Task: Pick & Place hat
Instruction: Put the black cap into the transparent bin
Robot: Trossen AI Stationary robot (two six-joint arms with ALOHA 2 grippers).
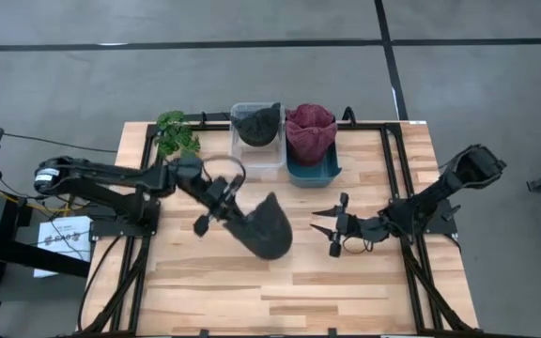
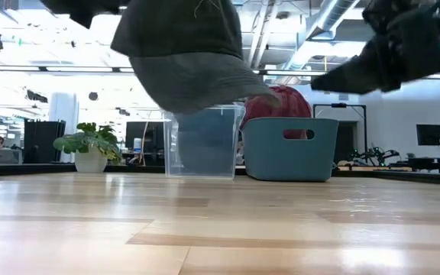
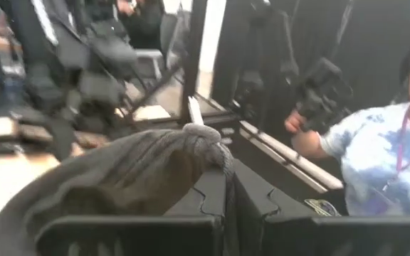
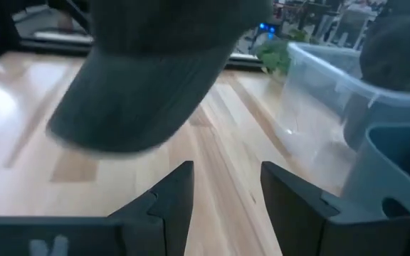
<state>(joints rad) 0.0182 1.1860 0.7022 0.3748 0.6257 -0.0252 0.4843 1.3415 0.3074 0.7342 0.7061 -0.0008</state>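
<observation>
Holding the soft dark grey fabric hat (image 1: pixel 269 228) aloft, my left hand (image 1: pixel 225 208) is pinched tight on a fold near its edge, in front of the clear plastic bin (image 1: pixel 256 150). It droops, light and limp. My right hand (image 1: pixel 333 226) waits beside it, fingers apart, empty.

In the low view the grey hat (image 2: pixel 186 57) is cut off by the top edge of the frame, so the left gripper holding it cannot be seen there. It also covers the upper part of the clear bin (image 2: pixel 203 145) behind it. In the right wrist view the hat runs past the top edge and is blurred. In the left wrist view the person (image 3: pixel 386 142) at the right edge is cut off.
</observation>
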